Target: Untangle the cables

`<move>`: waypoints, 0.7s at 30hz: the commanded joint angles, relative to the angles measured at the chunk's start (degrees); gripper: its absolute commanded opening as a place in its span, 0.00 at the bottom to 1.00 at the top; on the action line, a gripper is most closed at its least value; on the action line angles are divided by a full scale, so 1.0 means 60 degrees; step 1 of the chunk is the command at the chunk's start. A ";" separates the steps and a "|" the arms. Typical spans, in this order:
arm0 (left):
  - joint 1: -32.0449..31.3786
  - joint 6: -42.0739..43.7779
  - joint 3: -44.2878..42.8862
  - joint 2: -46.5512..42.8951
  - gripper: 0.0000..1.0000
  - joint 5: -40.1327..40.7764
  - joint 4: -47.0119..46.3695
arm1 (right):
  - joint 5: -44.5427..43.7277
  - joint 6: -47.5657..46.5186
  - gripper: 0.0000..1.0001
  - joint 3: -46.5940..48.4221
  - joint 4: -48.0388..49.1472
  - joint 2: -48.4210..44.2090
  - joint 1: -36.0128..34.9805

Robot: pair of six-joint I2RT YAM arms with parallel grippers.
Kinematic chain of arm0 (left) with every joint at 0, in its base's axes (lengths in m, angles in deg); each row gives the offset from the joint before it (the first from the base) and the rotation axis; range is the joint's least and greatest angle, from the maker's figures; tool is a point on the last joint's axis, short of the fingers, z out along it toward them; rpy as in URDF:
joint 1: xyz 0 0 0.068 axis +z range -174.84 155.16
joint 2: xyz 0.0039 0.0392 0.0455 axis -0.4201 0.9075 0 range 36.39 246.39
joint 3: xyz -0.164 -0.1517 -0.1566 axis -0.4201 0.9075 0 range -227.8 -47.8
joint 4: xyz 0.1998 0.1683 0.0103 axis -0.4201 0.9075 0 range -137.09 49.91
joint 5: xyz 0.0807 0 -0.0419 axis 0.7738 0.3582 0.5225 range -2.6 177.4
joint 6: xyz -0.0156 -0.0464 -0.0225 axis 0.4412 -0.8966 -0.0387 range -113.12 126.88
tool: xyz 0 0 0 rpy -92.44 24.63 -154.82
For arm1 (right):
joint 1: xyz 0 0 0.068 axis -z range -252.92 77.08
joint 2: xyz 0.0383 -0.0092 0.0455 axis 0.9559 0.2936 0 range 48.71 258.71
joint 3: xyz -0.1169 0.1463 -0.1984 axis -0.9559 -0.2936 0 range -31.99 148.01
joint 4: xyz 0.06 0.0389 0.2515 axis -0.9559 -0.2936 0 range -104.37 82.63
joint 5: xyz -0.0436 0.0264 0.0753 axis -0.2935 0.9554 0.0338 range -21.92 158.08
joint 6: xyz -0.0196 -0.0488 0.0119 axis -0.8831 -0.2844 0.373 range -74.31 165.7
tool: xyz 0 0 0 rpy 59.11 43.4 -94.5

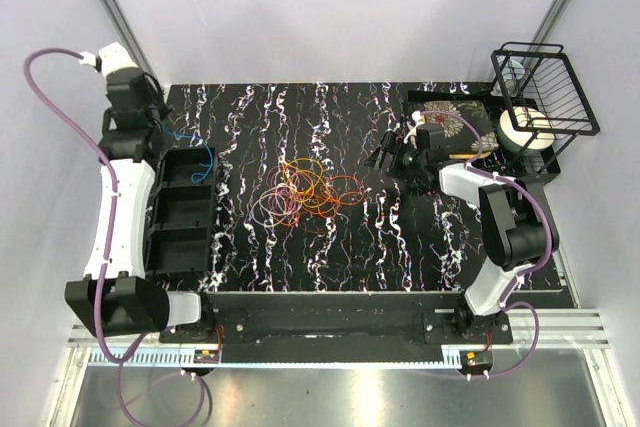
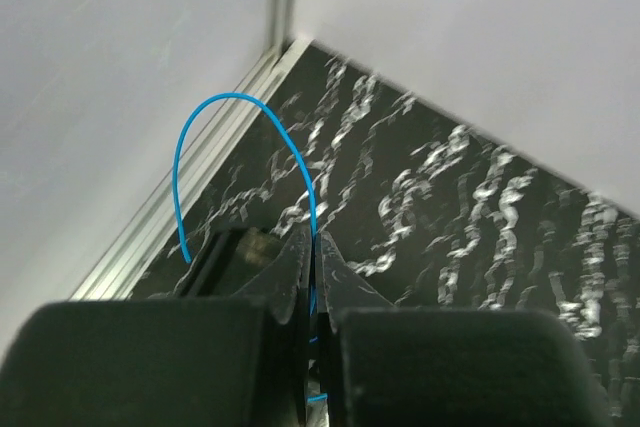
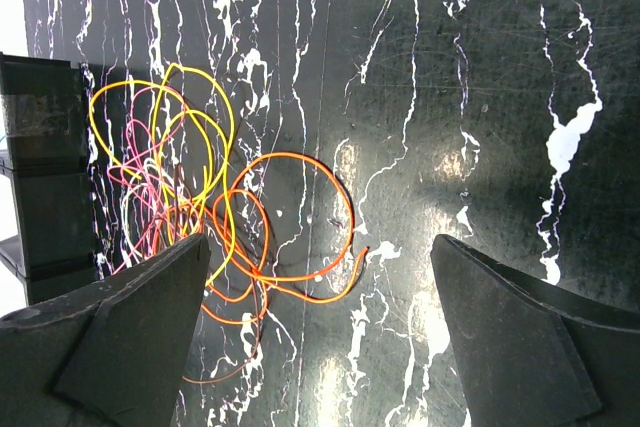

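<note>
**Step in hand:** sorting 1 separated cable. The left gripper (image 2: 312, 247) has its jaws pressed together on the blue cable (image 2: 240, 99), which rises from the fingertips as 1 thin, springy arc. In the top view the gripper sits above the far compartment of the black tray (image 1: 181, 187) at the left side of the table (image 1: 400, 237). Whether the cable touches the tray floor cannot be told.

The right gripper (image 3: 318, 242) hovers just right of the tangle (image 1: 305, 187), jaws wide apart and empty.

**Condition of the tangle:** it lies at the table's centre, apart from the tray. The orange cable (image 3: 348, 217) forms the loop nearest the right gripper. The yellow cable (image 3: 215, 112) and pink-red cable (image 3: 140, 177) overlap beyond it.

**Next move (judgement):** release the blue cable into the tray. Then grip the orange loop where it lies alone and draw it out slowly, so the crossings slide free.
</note>
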 commanded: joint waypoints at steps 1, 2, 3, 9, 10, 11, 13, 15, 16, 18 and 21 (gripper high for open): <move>0.0051 -0.0119 0.0800 -0.0233 0.00 0.1351 -0.0883 | 0.0242 0.0065 0.98 0.0424 0.0074 0.0148 -0.0058; 0.0065 -0.0133 0.0815 -0.0146 0.00 0.1441 -0.0884 | 0.0257 0.0051 0.98 0.0424 0.0074 0.0163 -0.0044; 0.0051 -0.0148 0.0800 0.0015 0.00 0.1485 -0.0884 | 0.0257 0.0065 0.98 0.0438 0.0060 0.0163 -0.0058; 0.0080 -0.0324 0.0596 0.0880 0.00 0.2246 -0.0723 | 0.0286 0.0051 0.98 0.0497 0.0001 0.0236 -0.0044; 0.0095 -0.0368 0.0595 0.0968 0.00 0.2508 -0.0650 | 0.0286 0.0051 0.98 0.0497 0.0001 0.0251 -0.0058; 0.0138 -0.0469 0.0610 0.1070 0.00 0.2728 -0.0621 | 0.0301 0.0051 0.98 0.0512 -0.0013 0.0280 -0.0058; 0.0270 -0.0776 0.0595 0.1158 0.00 0.3342 -0.0533 | 0.0345 0.0065 0.98 0.0512 -0.0013 0.0295 -0.0044; 0.0591 -0.1069 0.0478 0.1305 0.00 0.3332 -0.0474 | 0.0374 0.0095 0.98 0.0526 -0.0013 0.0295 -0.0058; 0.0694 -0.1463 0.0377 0.1392 0.00 0.3128 -0.0343 | 0.0389 0.0080 0.98 0.0526 0.0001 0.0324 -0.0058; 0.0885 -0.1627 -0.0077 0.1802 0.00 0.2921 -0.0124 | 0.0404 0.0095 0.98 0.0541 0.0016 0.0324 -0.0058; 0.0915 -0.1818 -0.0737 0.2359 0.00 0.3213 0.0478 | 0.0404 0.0095 0.98 0.0541 -0.0013 0.0383 -0.0043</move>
